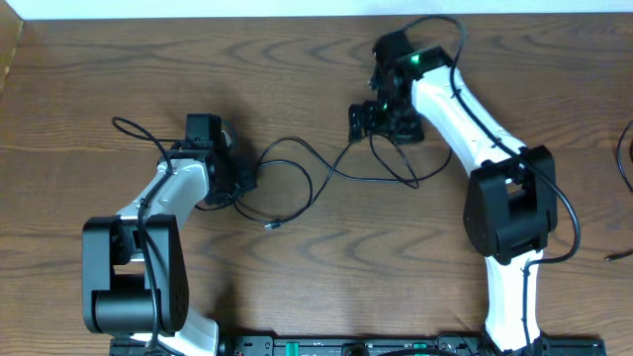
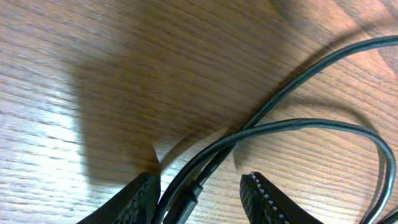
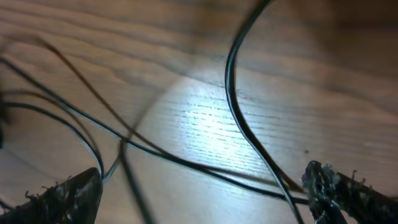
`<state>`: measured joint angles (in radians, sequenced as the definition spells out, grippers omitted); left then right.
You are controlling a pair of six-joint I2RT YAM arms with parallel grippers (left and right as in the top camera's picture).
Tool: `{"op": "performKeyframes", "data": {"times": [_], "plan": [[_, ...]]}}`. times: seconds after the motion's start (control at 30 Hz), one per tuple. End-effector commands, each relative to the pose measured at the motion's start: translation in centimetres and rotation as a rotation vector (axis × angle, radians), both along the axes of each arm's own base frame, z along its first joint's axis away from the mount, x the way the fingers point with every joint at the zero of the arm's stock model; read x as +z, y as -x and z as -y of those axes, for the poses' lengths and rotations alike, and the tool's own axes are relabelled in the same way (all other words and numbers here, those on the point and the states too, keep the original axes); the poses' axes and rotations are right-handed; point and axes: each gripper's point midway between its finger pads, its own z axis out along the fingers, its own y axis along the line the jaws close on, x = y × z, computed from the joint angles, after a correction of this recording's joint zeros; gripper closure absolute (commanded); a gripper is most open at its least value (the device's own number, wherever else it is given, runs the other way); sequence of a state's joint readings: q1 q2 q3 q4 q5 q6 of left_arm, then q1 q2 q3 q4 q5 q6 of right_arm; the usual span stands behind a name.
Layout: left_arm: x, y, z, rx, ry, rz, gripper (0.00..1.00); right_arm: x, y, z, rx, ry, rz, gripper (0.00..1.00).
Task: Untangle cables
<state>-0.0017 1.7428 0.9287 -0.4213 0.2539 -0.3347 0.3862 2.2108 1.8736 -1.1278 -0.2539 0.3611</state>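
Thin black cables [image 1: 297, 143] lie in loose loops on the wooden table between my two arms, with a small plug end [image 1: 269, 225] toward the front. My left gripper [image 1: 240, 180] sits at the left end of the loops. In the left wrist view the left gripper [image 2: 202, 202] stands open, two black cables [image 2: 298, 124] running between its fingers against the left one, clear of the right fingertip [image 2: 264, 196]. My right gripper [image 1: 381, 119] is low over the right end, wide open [image 3: 205, 193], with several cable strands [image 3: 233, 93] crossing the table beneath it. No white cable shows.
A black lead [image 1: 625, 148] curves in at the right table edge, with a short piece [image 1: 618, 255] below it. The arm bases stand on a black bar [image 1: 396, 346] at the front. The table's back edge runs along the top.
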Motion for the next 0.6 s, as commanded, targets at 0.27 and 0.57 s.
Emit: {"op": "performKeyframes", "data": {"times": [0.27, 0.57], "plan": [[-3.3, 3.7, 1.3, -0.004, 0.036, -0.15, 0.52, -4.1, 2.6, -0.7, -0.041, -0.009, -0.063, 0.01], [-3.3, 4.0, 3.4, -0.059, 0.034, -0.15, 0.52, -4.9, 3.0, -1.1, -0.047, -0.033, -0.072, 0.01]]}}
